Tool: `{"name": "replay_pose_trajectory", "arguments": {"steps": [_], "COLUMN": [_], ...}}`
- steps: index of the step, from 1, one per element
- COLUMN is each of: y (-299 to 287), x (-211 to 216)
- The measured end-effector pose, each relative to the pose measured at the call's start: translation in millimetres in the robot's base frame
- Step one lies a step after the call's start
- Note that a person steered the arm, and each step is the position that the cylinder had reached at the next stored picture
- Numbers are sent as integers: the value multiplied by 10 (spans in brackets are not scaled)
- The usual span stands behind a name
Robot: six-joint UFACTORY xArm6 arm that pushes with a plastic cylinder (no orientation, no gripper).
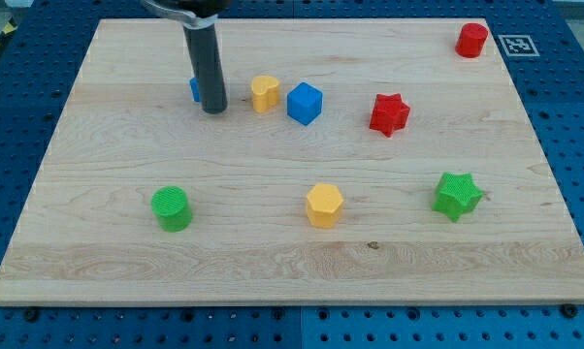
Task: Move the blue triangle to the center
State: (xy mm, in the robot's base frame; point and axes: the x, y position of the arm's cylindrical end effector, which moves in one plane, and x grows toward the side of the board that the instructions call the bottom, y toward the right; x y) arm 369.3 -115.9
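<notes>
1. Nearest the view's bottom, a wooden board (292,281) lies on a blue perforated table (573,194). In its lower part, from the view's left to right, stand a green cylinder (171,208), a yellow hexagonal block (324,205) and a green star (457,195), all well apart.
2. Farther up, right of the middle, sits a red star (389,113).
3. Left of it is a blue cube (305,103), with a yellow block (264,93), roughly heart-shaped, just beside it on its left.
4. Left again, my tip (213,110) rests on the board. The rod has no jaws, so there is nothing to open or close, and it holds nothing.
5. The blue triangle (194,89) shows only as a sliver at the rod's left edge, touching or almost touching it; most of it is hidden, so its shape cannot be confirmed.
6. Farthest off, a red cylinder (472,40) stands near the top right corner.
7. Progress: the triangle sits in the upper left region, well away from the centre. The whole push toward the middle seems left to do.
</notes>
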Motion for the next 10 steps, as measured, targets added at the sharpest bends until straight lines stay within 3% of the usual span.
{"name": "replay_pose_trajectory", "arguments": {"steps": [3, 4, 6, 7, 9, 10], "y": [-1019, -532, -403, -62, 260, 195], "x": [-410, -423, -508, -440, -137, 299]}}
